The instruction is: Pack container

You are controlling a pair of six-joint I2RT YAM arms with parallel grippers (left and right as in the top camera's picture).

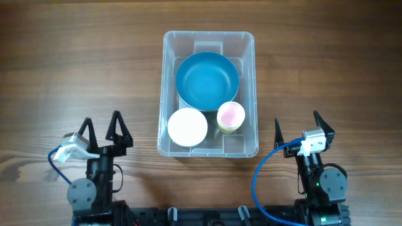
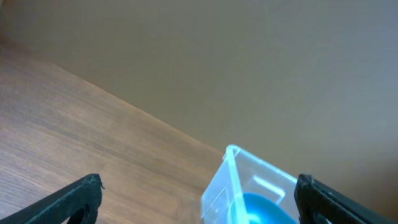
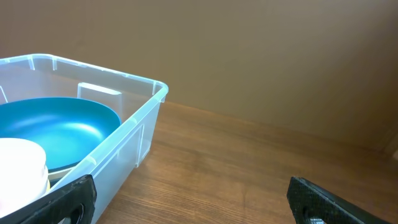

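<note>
The clear plastic container (image 1: 168, 75) stands mid-table. Inside it lie a large blue bowl (image 1: 206, 78), a white bowl (image 1: 187, 127) and a small stack of cups with a pink inside (image 1: 230, 116). My left gripper (image 1: 100, 129) is open and empty, left of the container near the front edge. My right gripper (image 1: 296, 125) is open and empty, to the container's right. The left wrist view shows a container corner (image 2: 231, 163) with the blue bowl (image 2: 258, 210). The right wrist view shows the container wall (image 3: 134, 140), the blue bowl (image 3: 56, 127) and the stack of cups.
The wooden table (image 1: 69, 63) spreads around the container. The arm bases stand at the front edge, with a blue cable (image 1: 259, 182) looping by the right arm. A plain brown wall (image 3: 249, 56) rises behind the table.
</note>
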